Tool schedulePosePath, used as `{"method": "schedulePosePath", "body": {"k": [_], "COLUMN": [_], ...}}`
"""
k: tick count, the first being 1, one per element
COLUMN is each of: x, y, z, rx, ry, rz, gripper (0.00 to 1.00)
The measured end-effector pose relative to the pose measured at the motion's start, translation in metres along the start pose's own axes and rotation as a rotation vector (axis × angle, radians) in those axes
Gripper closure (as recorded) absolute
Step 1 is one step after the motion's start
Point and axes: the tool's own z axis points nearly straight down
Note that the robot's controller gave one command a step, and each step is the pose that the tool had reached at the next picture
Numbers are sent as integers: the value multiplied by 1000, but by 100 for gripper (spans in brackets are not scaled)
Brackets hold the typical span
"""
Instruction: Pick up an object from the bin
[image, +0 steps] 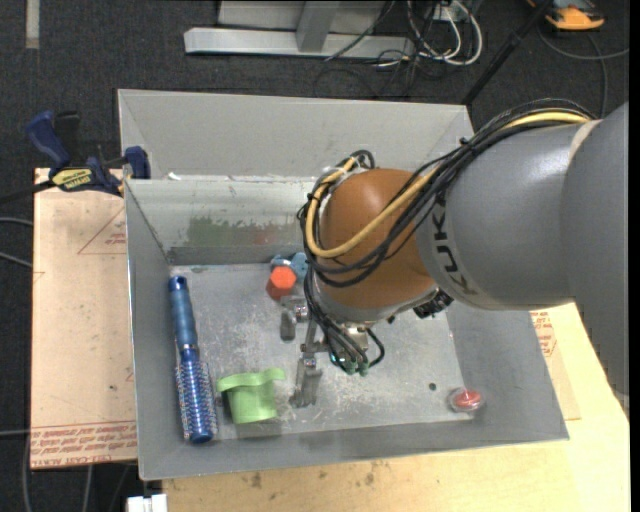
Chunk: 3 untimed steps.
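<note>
A dark floor strewn with cables surrounds the grey metal bin (420, 345). The arm (530, 220), with its orange wrist cover (375, 235), reaches in from 3 o'clock, and the end effector (304, 385) stands low over the bin floor; whether it is open or closed cannot be told, and nothing is seen in it. Just beside it at 9 o'clock lies a green plastic piece (250, 398), its broad upper edge running 9 to 3 o'clock. A blue hairbrush (190, 365) lies farther toward 9 o'clock, with its bristle head at 6 and its handle at 12. A small orange-and-blue thing (284, 277) sits at 12 o'clock, and a small red round thing (465, 401) lies well apart at 3 o'clock.
</note>
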Motion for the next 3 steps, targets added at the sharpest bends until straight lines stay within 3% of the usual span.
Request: {"method": "schedulePosePath", "body": {"k": [1, 2, 3], "x": [7, 6, 19], "y": [25, 25, 40], "z": [89, 87, 51], "rx": [1, 0, 0], "ry": [-10, -11, -11], "rz": [-511, -510, -514], "gripper": [0, 100, 100]}}
